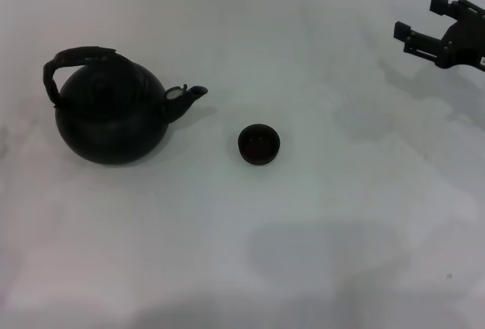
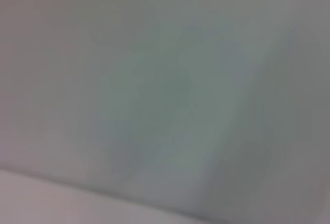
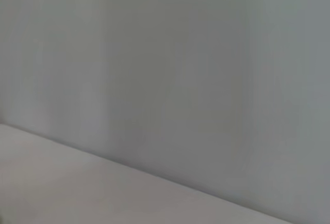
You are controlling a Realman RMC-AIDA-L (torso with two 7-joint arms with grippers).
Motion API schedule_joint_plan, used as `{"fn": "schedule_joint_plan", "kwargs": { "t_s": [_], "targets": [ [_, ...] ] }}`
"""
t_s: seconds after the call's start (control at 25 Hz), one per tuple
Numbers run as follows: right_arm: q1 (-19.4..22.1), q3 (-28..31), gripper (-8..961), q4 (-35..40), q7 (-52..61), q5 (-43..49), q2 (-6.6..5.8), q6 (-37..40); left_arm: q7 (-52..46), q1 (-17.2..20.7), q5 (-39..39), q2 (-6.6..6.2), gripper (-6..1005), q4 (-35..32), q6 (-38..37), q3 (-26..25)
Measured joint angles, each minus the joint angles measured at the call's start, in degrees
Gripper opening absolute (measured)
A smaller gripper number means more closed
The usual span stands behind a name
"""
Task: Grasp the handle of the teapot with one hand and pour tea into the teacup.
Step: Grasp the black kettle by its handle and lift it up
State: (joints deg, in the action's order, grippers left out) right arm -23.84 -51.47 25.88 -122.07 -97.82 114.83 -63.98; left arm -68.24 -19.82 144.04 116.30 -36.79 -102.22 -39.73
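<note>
Two black vessels stand on the white table (image 1: 318, 268), and nothing lies on the near stretch of it apart from soft grey shadows. Going farther in, the teacup (image 1: 259, 144) sits close to the middle of the table, a tiny round handleless cup with a dark inside, upright and touched by nothing. To its left, near but clearly apart, stands the teapot (image 1: 112, 120), a large round matte-black pot resting upright on its base. Its short curved spout (image 1: 188, 95) points right, toward the teacup, with bare table between the two. A knobbed lid (image 1: 102, 85) sits on top of the pot, and the handle (image 1: 59, 67), a thick dark arch with a rough wrapped look, loops over from the left side and leans toward the far left.

Farther back, at the far right edge, the right gripper (image 1: 424, 23) hangs above the table, well apart from both vessels. Its dark fingers (image 1: 413, 35) are spread, with a clear gap between them and nothing in it. The left gripper does not show in the head view. Both wrist views give only a plain pale surface with a lighter band along one edge.
</note>
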Motion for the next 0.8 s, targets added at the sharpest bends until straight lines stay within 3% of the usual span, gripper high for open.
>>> {"fn": "schedule_joint_plan", "kwargs": {
  "t_s": [0.04, 0.12, 0.6, 0.8],
  "targets": [
    [-0.07, 0.00, 860, -0.28, -0.22, 0.00, 0.03, 0.08, -2.14, -1.13, -1.56, 1.50, 729, -4.92, -0.42, 1.92],
    [-0.37, 0.01, 860, -0.81, -0.70, 0.00, 0.08, 0.27, -5.19, -2.27, -3.57, 3.15, 731, -10.23, -0.94, 4.81],
    [-0.64, 0.34, 859, -2.30, -1.81, -0.02, 0.13, 0.89, -11.23, -2.54, -4.50, 3.33, 747, -10.92, -2.10, 26.06],
    [-0.48, 0.55, 858, -2.59, -1.86, -0.02, 0.12, 0.90, -12.38, -2.55, -4.60, 3.29, 754, -12.12, -2.08, 28.15]
  ]
}}
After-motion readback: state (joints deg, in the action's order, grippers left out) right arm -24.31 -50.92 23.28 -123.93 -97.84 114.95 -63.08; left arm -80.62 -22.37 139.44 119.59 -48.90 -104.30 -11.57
